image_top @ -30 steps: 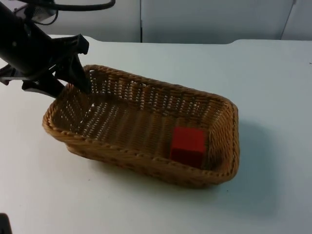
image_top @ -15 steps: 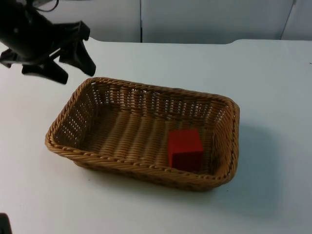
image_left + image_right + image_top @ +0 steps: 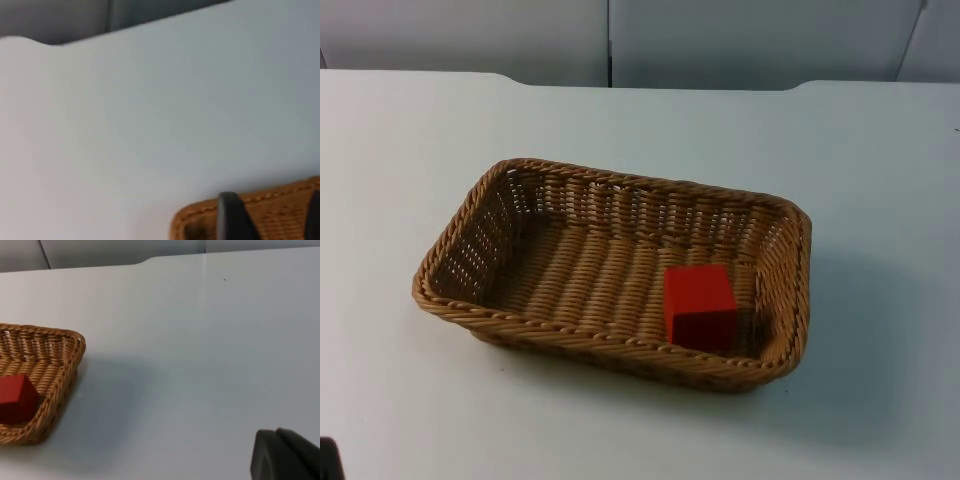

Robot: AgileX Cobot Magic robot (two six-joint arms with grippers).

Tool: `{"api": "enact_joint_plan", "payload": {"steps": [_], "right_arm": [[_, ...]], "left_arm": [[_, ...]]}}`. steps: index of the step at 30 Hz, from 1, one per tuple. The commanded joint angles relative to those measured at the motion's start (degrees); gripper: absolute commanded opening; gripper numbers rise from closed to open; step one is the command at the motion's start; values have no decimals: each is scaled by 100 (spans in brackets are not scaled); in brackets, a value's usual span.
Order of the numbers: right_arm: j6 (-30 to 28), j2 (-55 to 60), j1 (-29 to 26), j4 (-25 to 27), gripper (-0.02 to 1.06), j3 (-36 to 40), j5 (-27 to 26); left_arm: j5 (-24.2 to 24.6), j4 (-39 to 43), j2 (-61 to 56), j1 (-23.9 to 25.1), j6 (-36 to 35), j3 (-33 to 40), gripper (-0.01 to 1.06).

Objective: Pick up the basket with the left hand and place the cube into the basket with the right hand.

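A brown wicker basket (image 3: 582, 182) rests flat on the white table near the middle of the top view. A red cube (image 3: 698, 302) lies inside it, at the near right corner of its floor. In the left wrist view my left gripper (image 3: 272, 220) is open, hovering above and away from one corner of the basket (image 3: 200, 214), whose rim shows between the two black fingers (image 3: 231, 215). My right gripper (image 3: 286, 456) hangs over bare table well to the right of the basket (image 3: 75, 347). The cube (image 3: 15, 397) is seen there too.
White table surface lies on all sides of the basket. The grey partition wall (image 3: 610, 40) closes the far edge of the table.
My left gripper let go of the basket's left rim and drew back up and left, out of the top view. The basket settled flat on the table.
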Motion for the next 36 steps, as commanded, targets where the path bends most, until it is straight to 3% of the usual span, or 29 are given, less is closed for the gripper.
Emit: {"api": "enact_joint_plan", "payload": {"steps": [1, 4, 12, 16, 22, 26, 32, 36], "right_arm": [[18, -12, 20, -5, 0, 38, -42], [18, -12, 20, -5, 0, 38, -42], [18, -12, 20, -5, 0, 38, -42], [18, -12, 20, -5, 0, 38, -42], [18, -12, 20, -5, 0, 38, -42], [18, -12, 20, -5, 0, 38, -42], [18, -12, 20, -5, 0, 38, -42], [18, -12, 20, -5, 0, 38, -42]], "left_arm": [[113, 1012, -401, -42, -508, -111, 22], [287, 1839, -951, -42, -875, -111, 0], [390, 2682, -2444, -42, -1433, 316, 0], [-239, 3507, -3877, -42, -2121, 1350, 0], [-754, 3451, -5392, -42, -2375, 2668, 0], [-1149, 3254, -7051, -42, -2533, 4213, 0], [-1156, 3009, -8541, -42, -2533, 5204, 0], [-664, 3024, -9863, -42, -2690, 5694, 0]]}}
